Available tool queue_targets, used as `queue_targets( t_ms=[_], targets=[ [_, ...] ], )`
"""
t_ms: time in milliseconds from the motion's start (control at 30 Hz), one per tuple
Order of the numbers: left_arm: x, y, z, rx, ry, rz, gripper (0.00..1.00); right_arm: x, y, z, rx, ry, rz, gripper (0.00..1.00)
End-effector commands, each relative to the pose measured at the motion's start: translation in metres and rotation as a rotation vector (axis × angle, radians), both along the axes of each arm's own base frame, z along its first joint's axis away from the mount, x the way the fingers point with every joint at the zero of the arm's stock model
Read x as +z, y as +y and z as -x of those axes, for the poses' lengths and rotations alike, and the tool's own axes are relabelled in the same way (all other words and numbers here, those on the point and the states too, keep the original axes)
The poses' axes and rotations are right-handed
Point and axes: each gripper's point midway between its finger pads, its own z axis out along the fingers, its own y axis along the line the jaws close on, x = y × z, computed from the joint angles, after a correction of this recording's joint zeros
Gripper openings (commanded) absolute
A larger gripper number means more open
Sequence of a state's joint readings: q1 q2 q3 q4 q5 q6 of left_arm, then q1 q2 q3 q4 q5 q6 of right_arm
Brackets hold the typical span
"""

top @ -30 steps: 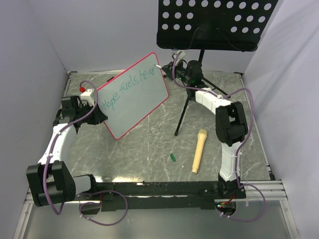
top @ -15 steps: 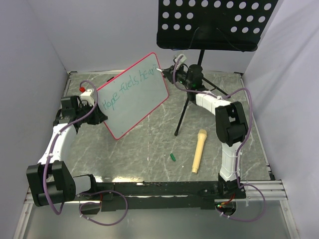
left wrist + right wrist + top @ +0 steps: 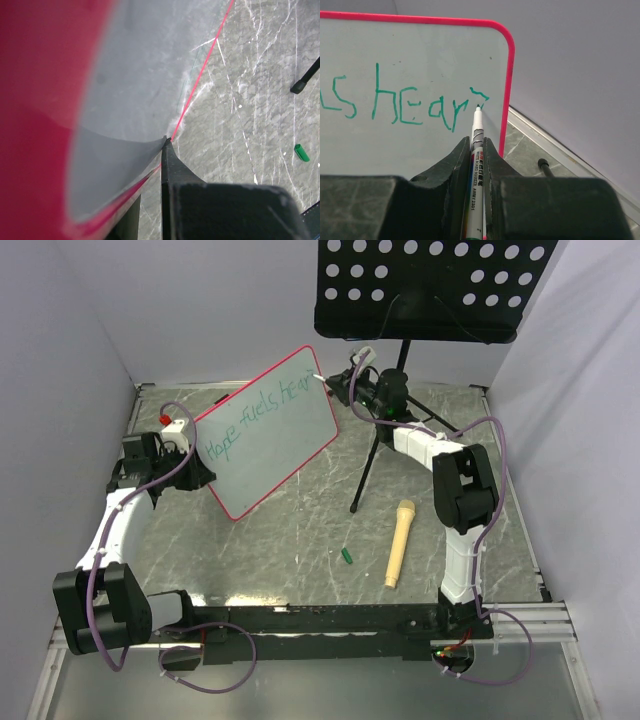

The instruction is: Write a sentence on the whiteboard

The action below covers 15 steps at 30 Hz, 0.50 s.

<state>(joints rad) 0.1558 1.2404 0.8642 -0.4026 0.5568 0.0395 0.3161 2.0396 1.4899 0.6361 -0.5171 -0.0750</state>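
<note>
The whiteboard (image 3: 270,440), white with a pink-red frame, stands tilted above the table, held at its lower left edge by my left gripper (image 3: 190,475), which is shut on it. The board's frame and face fill the left part of the left wrist view (image 3: 125,100). The teal-green sentence (image 3: 255,418) reads "Hope fuels hear" plus a short top stroke. In the right wrist view (image 3: 405,105) I see "s hear" and that stroke. My right gripper (image 3: 345,385) is shut on a white whiteboard marker (image 3: 476,150). Its tip touches the board near the right frame, just under the stroke.
A black perforated music stand (image 3: 430,285) rises behind, its legs (image 3: 365,475) on the grey marbled table. A tan microphone (image 3: 398,542) and a green marker cap (image 3: 346,556) lie on the table, the cap also in the left wrist view (image 3: 301,152). White walls enclose three sides.
My right gripper has shifted slightly with the marker at the board's upper right corner. A new short stroke follows "hear". The left arm and board have not moved.
</note>
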Motion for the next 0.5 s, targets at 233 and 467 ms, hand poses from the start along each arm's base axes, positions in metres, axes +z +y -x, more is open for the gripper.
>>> queue_targets(
  t_ms=[233,467],
  targets=[
    [-0.091,0.076,0.062,0.071,0.337,-0.445,0.01,0.072,-0.003,0.002,-0.007,-0.141,-0.064,0.0],
    [-0.092,0.075,0.061,0.066,0.34,-0.445,0.01,0.071,-0.002,-0.003,-0.011,-0.136,-0.065,0.0]
  ],
)
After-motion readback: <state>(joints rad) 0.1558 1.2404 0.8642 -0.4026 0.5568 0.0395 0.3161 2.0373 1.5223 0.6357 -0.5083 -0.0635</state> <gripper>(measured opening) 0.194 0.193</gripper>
